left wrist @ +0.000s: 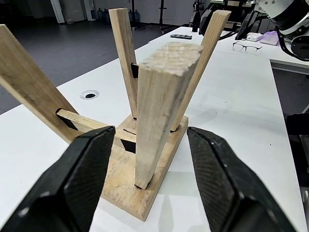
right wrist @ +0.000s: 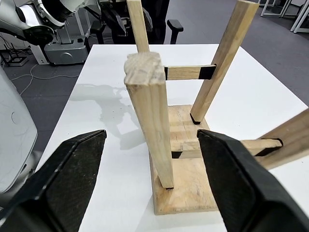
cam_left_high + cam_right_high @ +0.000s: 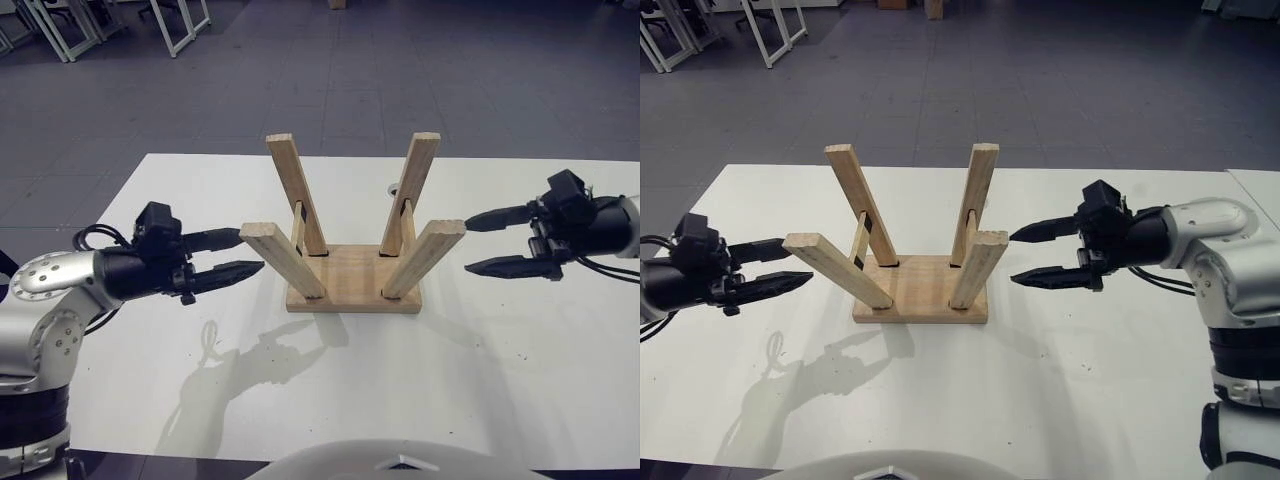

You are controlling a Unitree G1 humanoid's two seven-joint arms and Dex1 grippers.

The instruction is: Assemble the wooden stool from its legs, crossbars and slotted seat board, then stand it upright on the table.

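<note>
Smooth white table (image 3: pixel 480 380) with the stool (image 3: pixel 352 270) sitting upside down near the middle. It's pale, rough-sawn wood, with a flat rectangular seat board (image 3: pixel 920 292) down on the tabletop, four square legs (image 3: pixel 296 190) splaying upward, and thin crossbars (image 2: pixel 189 72) with dark ends slotted between them. There's a small round cable hole (image 1: pixel 90 94) in the table just behind it. The left gripper (image 3: pixel 250 250) and right gripper (image 3: pixel 1012 258) hover level on either side, each lined up with a near leg's top end, ridged black fingers (image 1: pixel 82 179) partly open and holding nothing.
</note>
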